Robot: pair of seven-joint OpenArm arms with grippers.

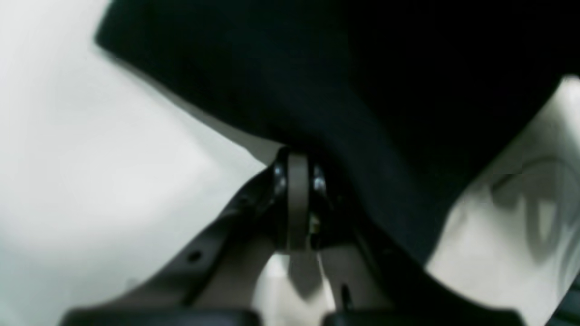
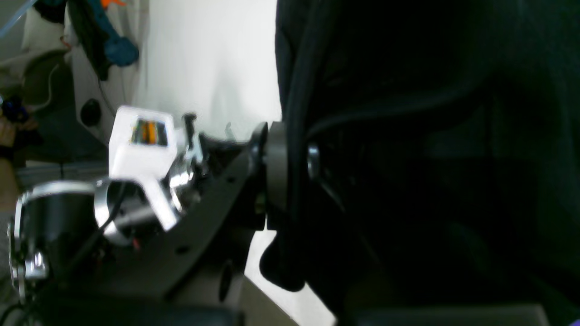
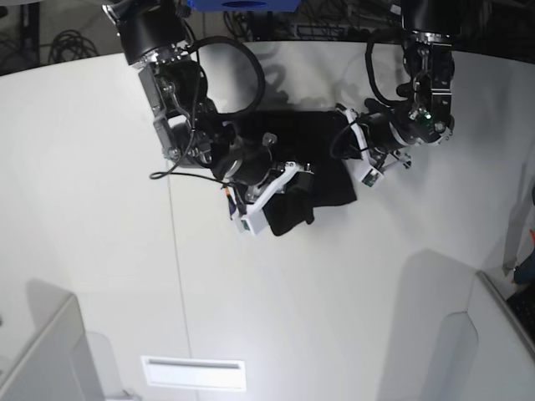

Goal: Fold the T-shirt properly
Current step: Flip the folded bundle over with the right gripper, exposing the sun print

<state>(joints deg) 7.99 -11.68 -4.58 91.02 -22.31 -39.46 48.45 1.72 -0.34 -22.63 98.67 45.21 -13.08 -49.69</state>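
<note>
Two claws, left claw and right claw, pinched shut on the T-shirt, which I should lift evenly off the table.

left gripper pinched closed on black T-shirt edge; cloth raised above white table — blurry

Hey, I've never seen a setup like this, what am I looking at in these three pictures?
It is a robot with two arms at a white table. One picture looks down from above; the other two come from cameras on each wrist, so they look blurry and close. Between the arms lies a black T-shirt, bunched up. The left gripper is shut on the shirt's edge. The right gripper also pinches a fold of it. The white blocks near the grippers are camera housings.
</note>
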